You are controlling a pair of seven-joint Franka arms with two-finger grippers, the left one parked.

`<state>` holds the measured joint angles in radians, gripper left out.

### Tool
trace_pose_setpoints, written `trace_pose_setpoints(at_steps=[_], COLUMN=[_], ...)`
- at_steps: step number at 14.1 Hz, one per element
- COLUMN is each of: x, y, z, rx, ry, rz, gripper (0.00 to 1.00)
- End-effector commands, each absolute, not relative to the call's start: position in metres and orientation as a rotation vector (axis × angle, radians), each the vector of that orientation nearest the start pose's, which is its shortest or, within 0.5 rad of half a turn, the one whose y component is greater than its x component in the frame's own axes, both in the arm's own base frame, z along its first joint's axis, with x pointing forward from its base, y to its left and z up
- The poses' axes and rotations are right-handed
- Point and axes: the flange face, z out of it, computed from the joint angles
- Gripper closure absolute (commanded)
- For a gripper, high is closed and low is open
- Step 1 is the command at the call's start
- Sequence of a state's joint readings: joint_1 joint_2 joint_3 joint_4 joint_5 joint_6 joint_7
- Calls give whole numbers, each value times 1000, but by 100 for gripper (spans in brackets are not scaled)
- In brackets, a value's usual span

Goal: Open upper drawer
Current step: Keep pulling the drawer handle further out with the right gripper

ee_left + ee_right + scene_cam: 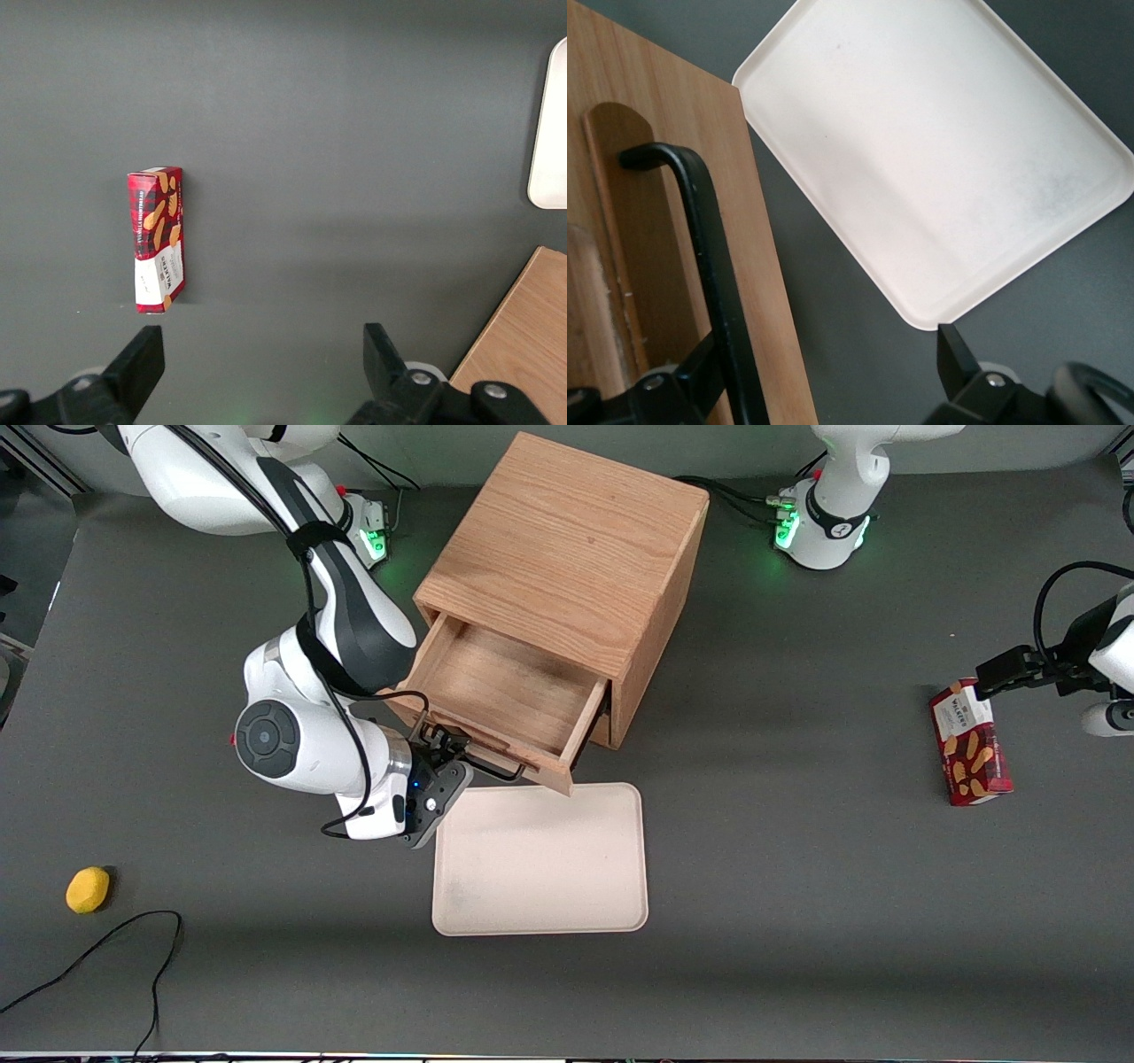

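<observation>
The upper drawer of the oak cabinet stands pulled well out, and its bare wooden inside shows. Its thin black bar handle runs along the drawer front, on the side nearest the front camera. My right gripper is at that handle. In the right wrist view the gripper is open. The handle stands just inside one finger, against the drawer front. The other fingertip hangs apart over the grey table. Nothing is clamped.
A cream tray lies on the table just in front of the open drawer, also seen as the tray. A red cookie box lies toward the parked arm's end. A yellow lump and a black cable lie toward the working arm's end.
</observation>
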<state>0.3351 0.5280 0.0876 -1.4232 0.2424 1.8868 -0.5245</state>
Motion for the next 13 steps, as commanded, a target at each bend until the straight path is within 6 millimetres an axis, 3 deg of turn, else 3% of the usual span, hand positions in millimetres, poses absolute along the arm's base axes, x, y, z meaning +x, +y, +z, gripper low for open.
trace_pose_setpoints(at_steps=[1, 13], x=[651, 679], y=[283, 247], z=[385, 384], rx=[-2590, -2601], ry=[-1173, -1135], rz=[21, -69], gripper=[0, 0])
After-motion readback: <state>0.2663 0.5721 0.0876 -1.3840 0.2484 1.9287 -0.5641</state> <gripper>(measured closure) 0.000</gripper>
